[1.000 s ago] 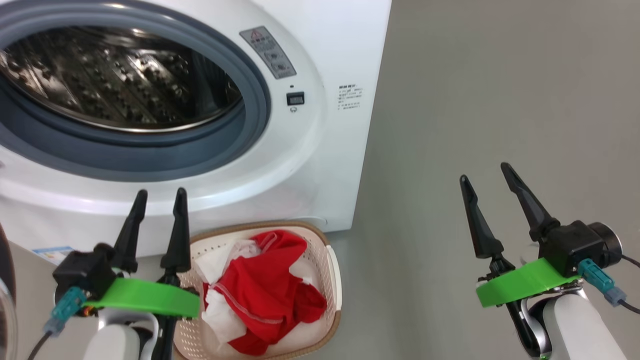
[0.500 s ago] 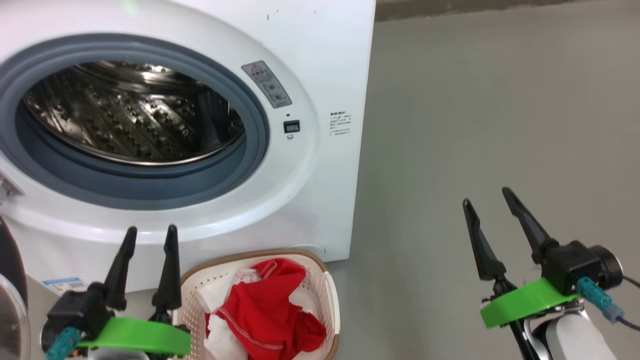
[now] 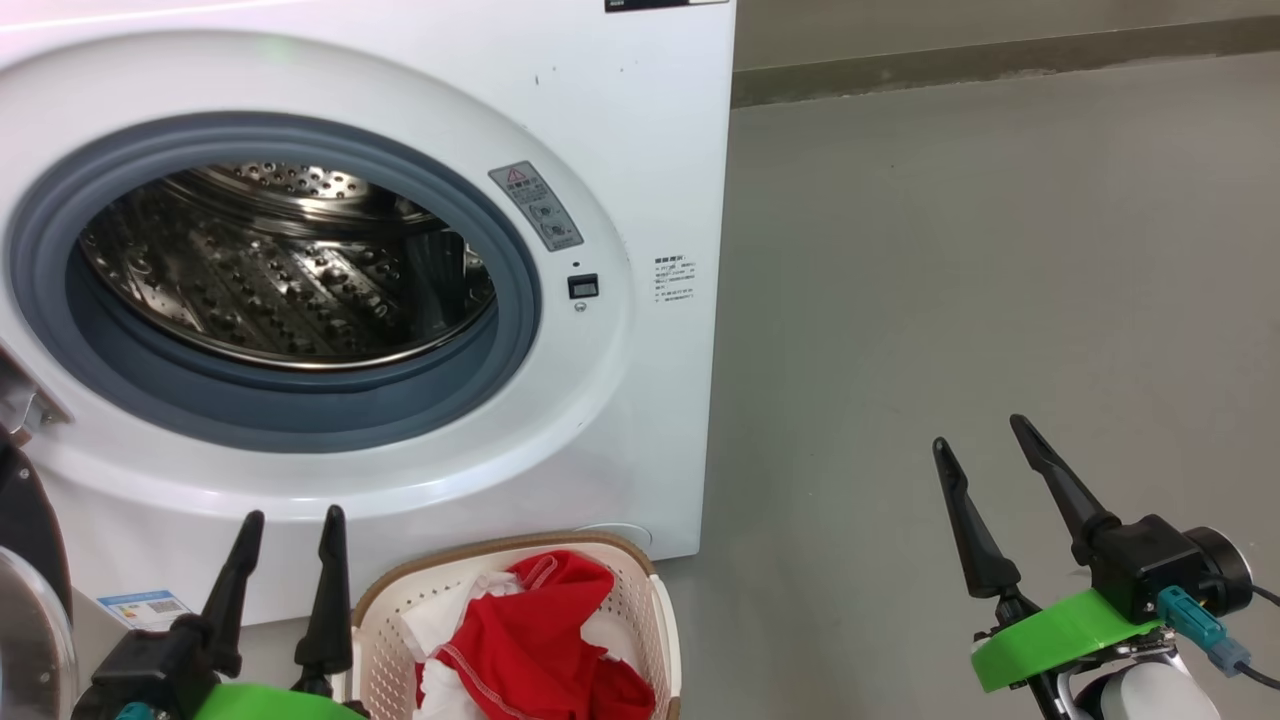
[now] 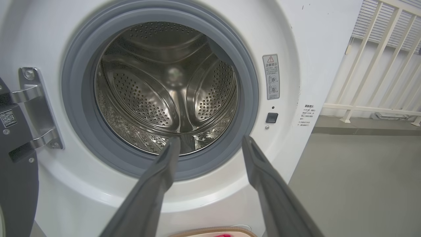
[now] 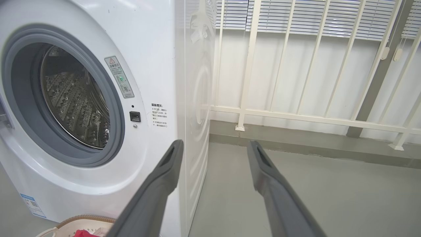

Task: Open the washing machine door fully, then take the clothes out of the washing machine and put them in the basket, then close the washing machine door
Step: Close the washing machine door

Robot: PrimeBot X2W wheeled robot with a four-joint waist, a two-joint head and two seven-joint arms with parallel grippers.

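Before the open washing machine (image 3: 640,150), both arms sit low with fingers pointing up and away. The left gripper (image 3: 291,518) is spread and empty just left of the basket (image 3: 645,600). The right gripper (image 3: 979,434) is likewise splayed wide and holds nothing, well to the right over bare grey floor (image 3: 980,250). Red-and-white clothes (image 3: 530,640) lie heaped in the basket, which stands on the floor just in front of the machine's base, near its right corner. The drum (image 3: 290,270) shows bare perforated steel inside the grey rubber ring (image 3: 300,425). The washing machine door (image 3: 22,520) is swung wide at the left edge, hanging on its metal hinge (image 4: 36,108). Since a second ago the head camera has tipped upward, so machine, basket and grippers all sit lower in the picture, while the clothes lie as they did. Open floor runs right of the machine's corner to a cream railing (image 5: 296,113) at the far wall.
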